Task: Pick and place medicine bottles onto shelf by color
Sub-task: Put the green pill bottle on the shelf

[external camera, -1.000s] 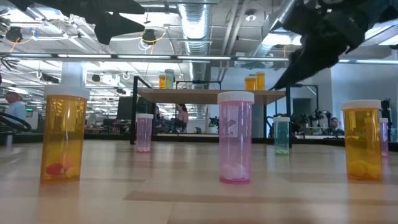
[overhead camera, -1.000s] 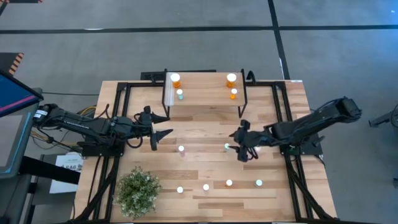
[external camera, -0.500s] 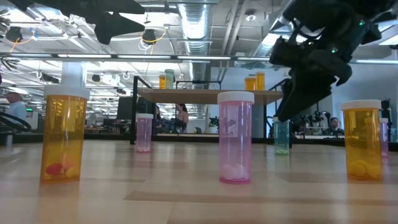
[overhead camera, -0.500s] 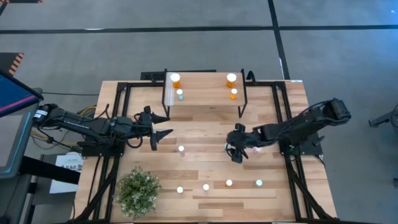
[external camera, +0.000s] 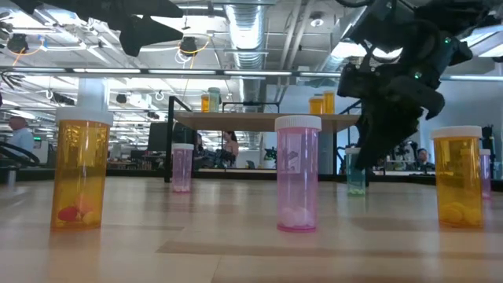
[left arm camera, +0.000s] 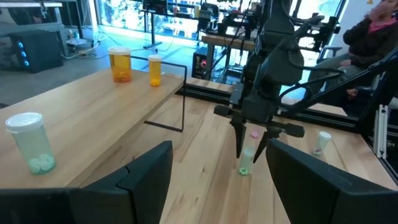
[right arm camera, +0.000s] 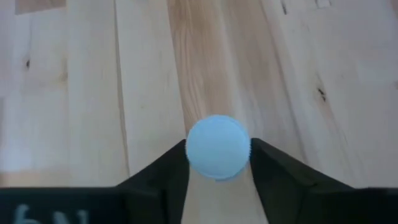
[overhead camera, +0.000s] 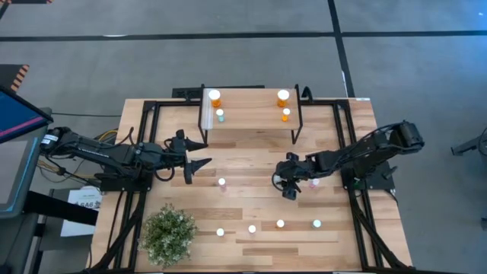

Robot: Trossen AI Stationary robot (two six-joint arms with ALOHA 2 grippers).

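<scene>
My right gripper [overhead camera: 282, 183] points steeply down at mid-table, closing on a small teal-green bottle [left arm camera: 246, 160] with a white cap [right arm camera: 217, 147]. The bottle stands upright on the wooden table. My left gripper [overhead camera: 199, 154] hovers open and holds nothing, left of centre just in front of the shelf [overhead camera: 251, 122]. On the shelf stand two large orange bottles [overhead camera: 214, 97] [overhead camera: 283, 97], a teal one [overhead camera: 220, 115] and a small orange one [overhead camera: 286, 114]. Pink bottles [overhead camera: 222, 183] [overhead camera: 314, 183] stand on the table either side of my right gripper. My right gripper is closing about the teal-green bottle below its white cap [right arm camera: 244, 148], one finger on each side. The fingers [right arm camera: 171, 171] come from above, slanting down from the table's right. The bottle stands upright with its base [left arm camera: 245, 170] on the table.
A row of several bottles [overhead camera: 280, 224] stands near the table's front edge. A green potted plant [overhead camera: 169, 234] sits at the front left. Black frame rails [overhead camera: 354, 152] run along both sides of the table.
My right gripper has come down, tipping to point more steeply downward, until its fingers stand about the teal-green bottle. The bottle has stayed where it was.
</scene>
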